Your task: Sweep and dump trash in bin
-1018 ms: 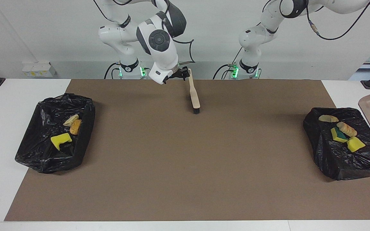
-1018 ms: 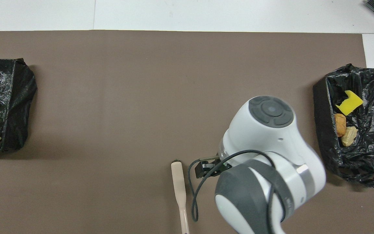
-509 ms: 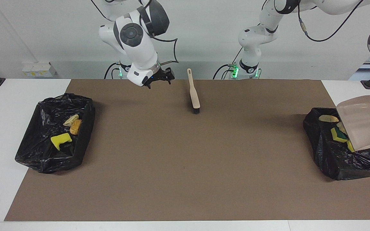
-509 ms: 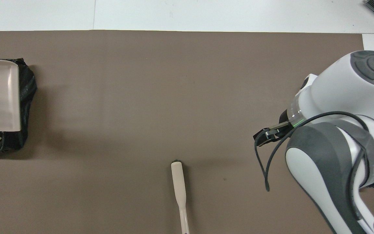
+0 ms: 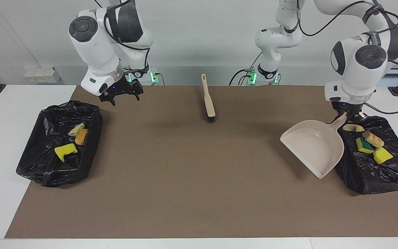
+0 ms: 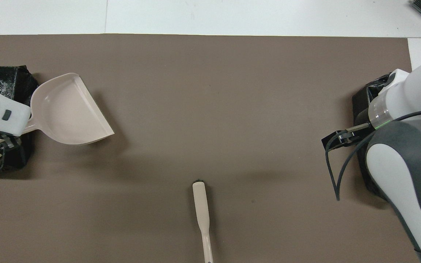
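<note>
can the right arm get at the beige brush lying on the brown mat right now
Probably yes. The right gripper hangs open and empty over the mat beside the black-bagged bin, and nothing lies between it and the long beige brush. The left gripper, holding the beige plastic dustpan, is well clear.

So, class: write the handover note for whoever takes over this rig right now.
Left pincer: shut on the dustpan handle, pan empty, over the mat beside the bin at the left arm's end.
Right pincer: open, empty, above the mat by the other bin.
Brush: lying on the mat, near the robots.
Done: trash in both bins, none on the mat.
Left: set the dustpan down.
</note>
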Controlling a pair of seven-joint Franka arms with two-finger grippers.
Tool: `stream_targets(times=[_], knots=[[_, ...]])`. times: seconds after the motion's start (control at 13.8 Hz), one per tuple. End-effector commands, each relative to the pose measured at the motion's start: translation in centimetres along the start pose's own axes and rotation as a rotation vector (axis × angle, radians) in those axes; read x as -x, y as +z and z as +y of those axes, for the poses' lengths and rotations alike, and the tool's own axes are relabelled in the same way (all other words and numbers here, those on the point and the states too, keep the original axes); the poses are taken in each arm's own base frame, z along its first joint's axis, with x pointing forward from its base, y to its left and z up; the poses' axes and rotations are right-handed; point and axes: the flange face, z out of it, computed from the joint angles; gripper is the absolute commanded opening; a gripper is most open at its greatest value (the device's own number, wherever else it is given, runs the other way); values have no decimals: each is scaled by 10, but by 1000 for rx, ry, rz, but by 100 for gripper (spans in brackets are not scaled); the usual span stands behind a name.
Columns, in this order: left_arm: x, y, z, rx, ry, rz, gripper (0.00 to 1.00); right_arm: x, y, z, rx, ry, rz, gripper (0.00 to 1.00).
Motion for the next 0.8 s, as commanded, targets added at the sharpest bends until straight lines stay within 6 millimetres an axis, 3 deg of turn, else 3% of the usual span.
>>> stream_targets(times=[0.0,0.07,0.22,0.36,0.58,0.73], knots=[[-26,4,49,72,-113,37,0,1,-4,12,16,-1,3,100],[-48,11,68,107,-182,45,0,0,-4,14,22,3,6,100],[-95,25,109,183,-398,74,0,-6,-18,40,37,47,85,100],[-126,31,139,159,-381,110,0,-4,-22,73,39,104,113,100],[-165,31,163,126,-317,163,0,15,-35,103,22,185,131,100],[-192,33,177,172,-494,173,0,43,-62,106,13,245,155,100]])
